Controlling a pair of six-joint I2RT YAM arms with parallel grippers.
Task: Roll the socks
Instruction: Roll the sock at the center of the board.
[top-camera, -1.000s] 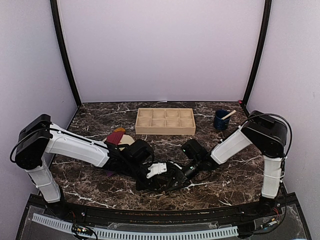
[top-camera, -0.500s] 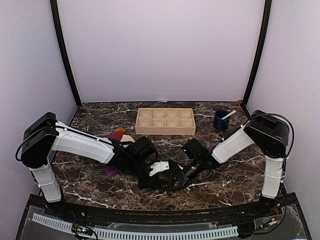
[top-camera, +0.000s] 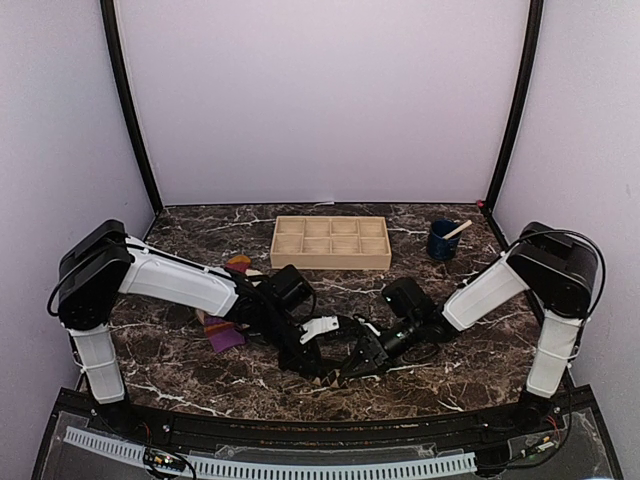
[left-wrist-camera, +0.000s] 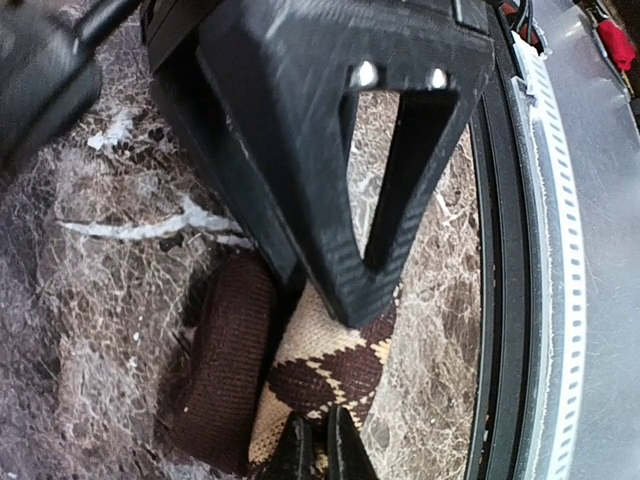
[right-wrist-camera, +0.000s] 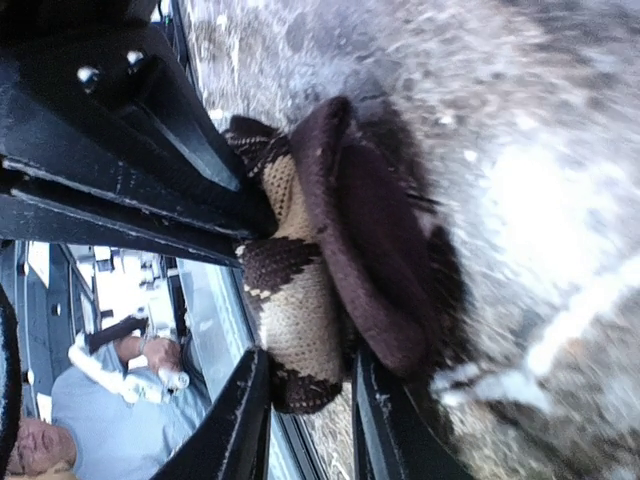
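The black and tan argyle sock (left-wrist-camera: 330, 372) lies partly rolled near the table's front edge, its dark brown cuff (left-wrist-camera: 225, 370) folded beside it. My left gripper (left-wrist-camera: 318, 452) is shut, pinching the argyle fabric at its edge. In the right wrist view the same sock (right-wrist-camera: 300, 300) sits between the spread fingers of my right gripper (right-wrist-camera: 305, 420), with a small gap on the cuff side. From above, both grippers (top-camera: 322, 362) (top-camera: 362, 358) meet over this sock (top-camera: 347, 377). The magenta-purple sock (top-camera: 225, 335) lies flat beside the left forearm.
A beige plate (top-camera: 252, 272) peeks out behind the left arm. A wooden compartment tray (top-camera: 331, 242) stands at the back centre, a blue cup (top-camera: 441, 242) with a stick at the back right. The table's black front rim (left-wrist-camera: 500, 300) runs close by the sock.
My right gripper's jaws have spread apart around the sock. The right gripper has shifted slightly right. The left forearm has uncovered more of the magenta sock.
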